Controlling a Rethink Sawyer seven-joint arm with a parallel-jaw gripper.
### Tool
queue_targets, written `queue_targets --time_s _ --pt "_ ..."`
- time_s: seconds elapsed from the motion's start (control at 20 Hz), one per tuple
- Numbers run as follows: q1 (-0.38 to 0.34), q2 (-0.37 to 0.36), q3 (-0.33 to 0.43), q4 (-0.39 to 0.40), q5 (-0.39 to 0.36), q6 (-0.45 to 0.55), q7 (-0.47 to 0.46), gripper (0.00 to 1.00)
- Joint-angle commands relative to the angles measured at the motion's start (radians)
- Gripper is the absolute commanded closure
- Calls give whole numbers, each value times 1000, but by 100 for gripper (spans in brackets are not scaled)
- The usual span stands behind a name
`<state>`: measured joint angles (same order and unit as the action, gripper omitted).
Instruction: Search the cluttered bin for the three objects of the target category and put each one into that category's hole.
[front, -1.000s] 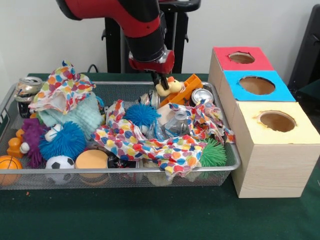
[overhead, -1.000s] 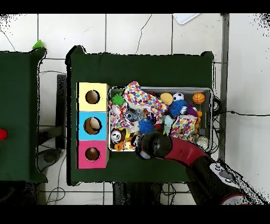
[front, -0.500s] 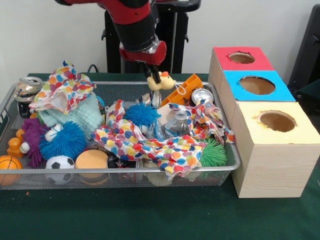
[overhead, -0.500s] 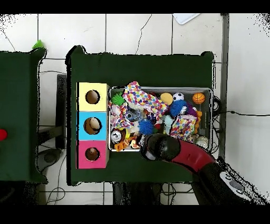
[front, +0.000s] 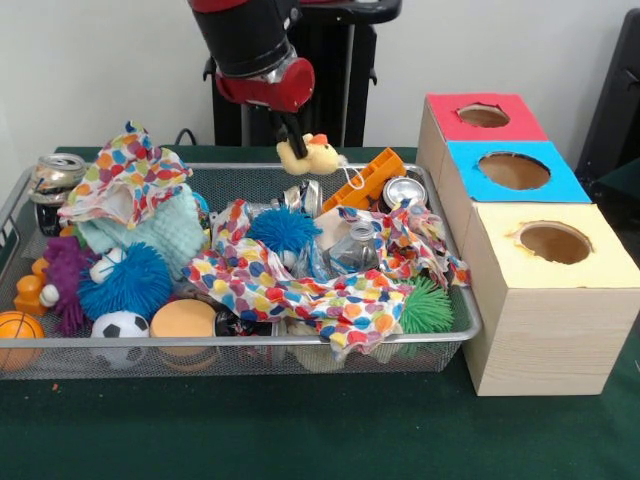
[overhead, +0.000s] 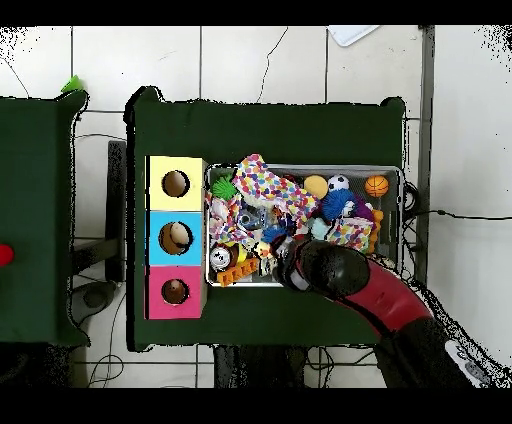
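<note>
The gripper (front: 291, 143) pinches a yellow duck (front: 309, 155) between its jaws, the toy hanging just below and to the right of the fingertips, clear above the bin's (front: 240, 341) far edge. A string dangles from the duck toward the orange block (front: 368, 178).

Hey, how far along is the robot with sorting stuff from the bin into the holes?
Done: something pale already sits in the blue box's hole. In hand: the claw holds a yellow plush toy above the bin. Left: dropping it in a hole, then more searching.
</note>
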<state>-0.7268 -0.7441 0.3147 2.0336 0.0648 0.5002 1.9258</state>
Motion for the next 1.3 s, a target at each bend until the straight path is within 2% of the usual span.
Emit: queue_targets --time_s 0.05,0.25,0.6,1.3 --pt "-27 -50 156 104 186 109 140 100" --pt "-37 -54 212 157 272 86 138 100" --pt "-24 -54 272 210 374 55 150 100" --pt "9 64 345 278 435 -43 141 100"
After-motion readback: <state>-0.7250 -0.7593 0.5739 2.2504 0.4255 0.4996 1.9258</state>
